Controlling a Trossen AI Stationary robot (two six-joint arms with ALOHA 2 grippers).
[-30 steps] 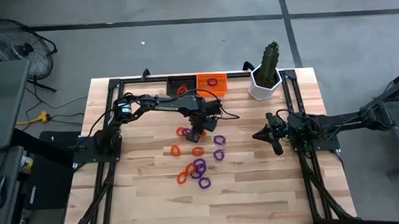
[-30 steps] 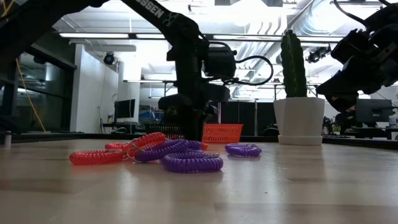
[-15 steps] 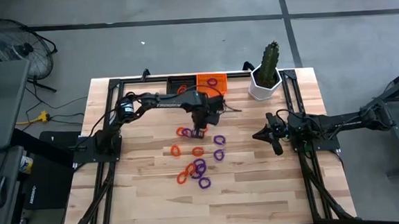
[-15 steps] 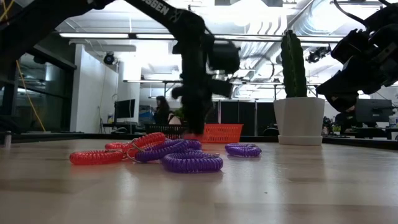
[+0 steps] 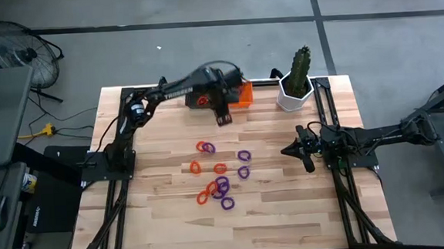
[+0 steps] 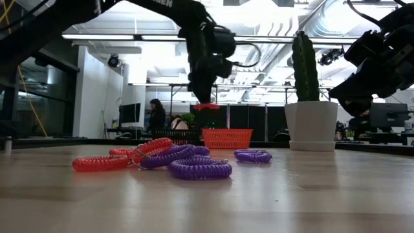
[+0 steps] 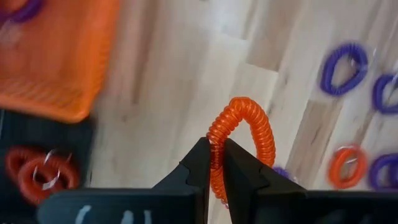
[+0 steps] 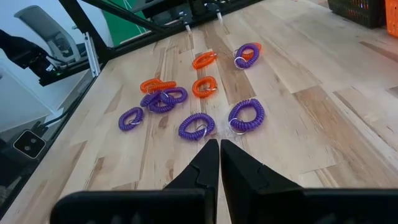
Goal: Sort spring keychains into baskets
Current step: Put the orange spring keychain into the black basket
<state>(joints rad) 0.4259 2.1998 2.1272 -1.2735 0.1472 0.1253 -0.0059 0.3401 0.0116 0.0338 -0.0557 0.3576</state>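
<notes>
An orange spring keychain (image 7: 244,142) hangs pinched in the left claw (image 7: 214,163), lifted off the surface (image 5: 289,213) near its 12 o'clock edge, just short of the baskets. This is the carry step. The black basket (image 7: 43,158) already holds orange coils, so next comes a short move over it and a release. The right claw (image 8: 219,163), closed and empty, waits at 3 o'clock.
</notes>
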